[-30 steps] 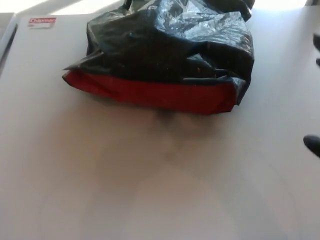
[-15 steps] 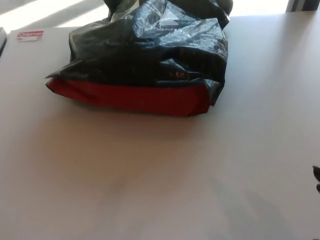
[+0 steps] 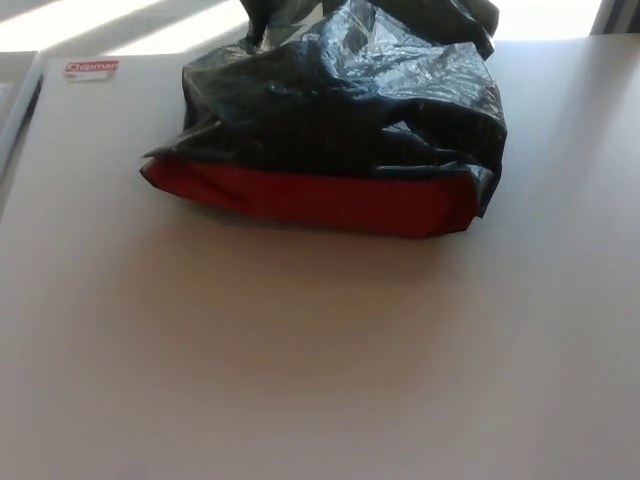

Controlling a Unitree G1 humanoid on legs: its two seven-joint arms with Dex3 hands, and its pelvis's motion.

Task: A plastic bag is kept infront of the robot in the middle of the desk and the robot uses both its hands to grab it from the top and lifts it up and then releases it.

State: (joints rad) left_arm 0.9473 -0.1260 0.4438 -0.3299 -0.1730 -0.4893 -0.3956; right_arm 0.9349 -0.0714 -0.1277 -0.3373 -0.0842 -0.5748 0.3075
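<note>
A crumpled black plastic bag rests on the pale desk at the upper middle of the head view. A red band shows along its near bottom edge. The bag's top runs out of the picture at the upper edge. Neither of my hands shows anywhere in the view.
A small white label with red print lies on the desk at the far left corner. A grey edge runs along the left side. Bright sunlit floor shows beyond the desk's far edge.
The whole picture has shifted, so the camera moved. The black fingertips seen at the right edge earlier have gone out of view. The bag itself lies as before.
</note>
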